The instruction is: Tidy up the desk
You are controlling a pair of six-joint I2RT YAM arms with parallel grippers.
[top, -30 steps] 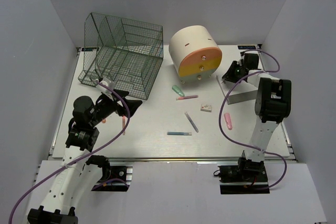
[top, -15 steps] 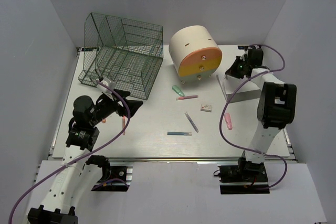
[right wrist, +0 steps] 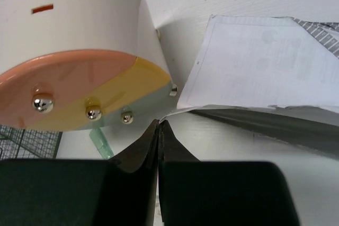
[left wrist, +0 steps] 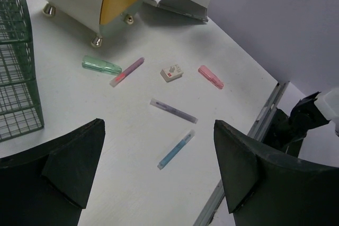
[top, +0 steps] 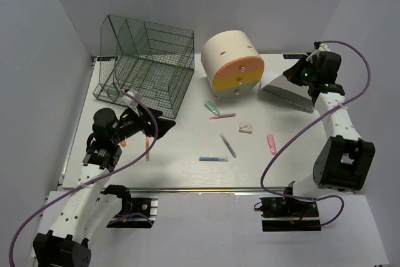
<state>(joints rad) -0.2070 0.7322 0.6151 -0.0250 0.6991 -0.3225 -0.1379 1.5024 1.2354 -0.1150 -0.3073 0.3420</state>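
**Right claw on paper, left claw wide**

The desk [top: 187,167] fills the centre of the overhead frame. At upper right we find the right gripper [right wrist: 159,124], its jaws pressed together on the edge of a paper sheet [right wrist: 254,62] that tilts up off the desk. At centre left the left gripper [top: 160,123] gapes, holding nothing. A blue pen [top: 213,159] lies mid-frame.

Left hand [left wrist: 159,130] gapes wide; right hand [right wrist: 159,124], stretched far forward, is pinched closed.
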